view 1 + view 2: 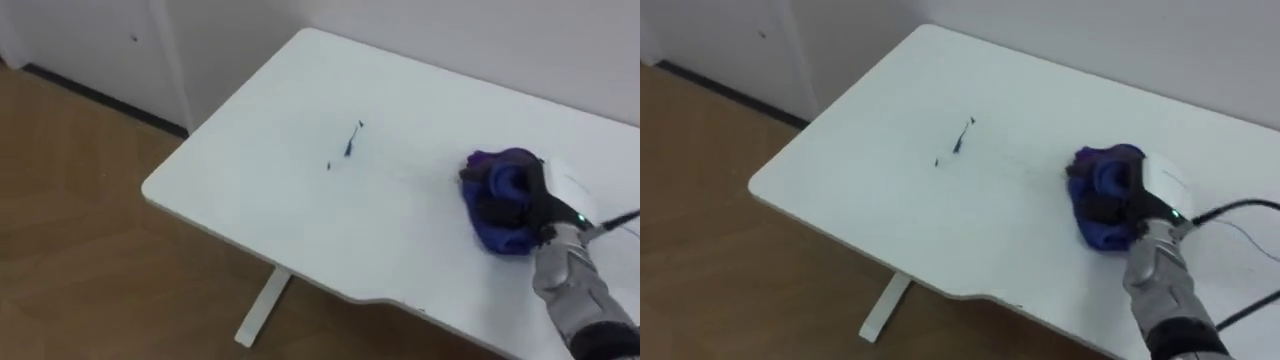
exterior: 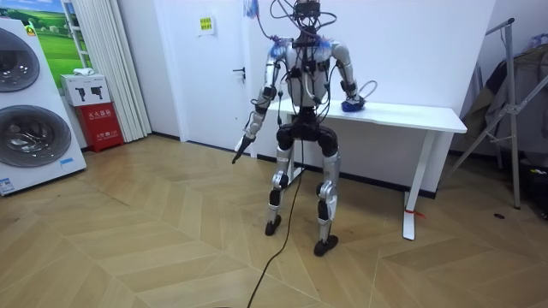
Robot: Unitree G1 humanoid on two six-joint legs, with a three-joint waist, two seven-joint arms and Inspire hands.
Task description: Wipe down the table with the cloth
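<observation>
While the robot stands at the long side of the white rectangular desk, a crumpled deep-blue cloth is pressed onto its top by the right hand. The dark fingers are curled over and into the bunched fabric, clamped on it. A short dark streak, with a smaller speck just beside it, is marked on the desk. The cloth lies well to the right of the streak and slightly nearer the robot, with bare white surface between them. The left hand is hung at the robot's side, low and to the left of the streak (whether its fingers are apart or together cannot be told).

The streak is judged not yet wiped. Since the cloth is wadded into a ball, little of it is laid flat, so the streak could be skimmed past or merely smeared if the sweep is aimed slightly off. Should the hold loosen during the sweep, the cloth could be left short of the streak. An overlong stroke could carry it past the streak and over the edge to the wooden floor.
</observation>
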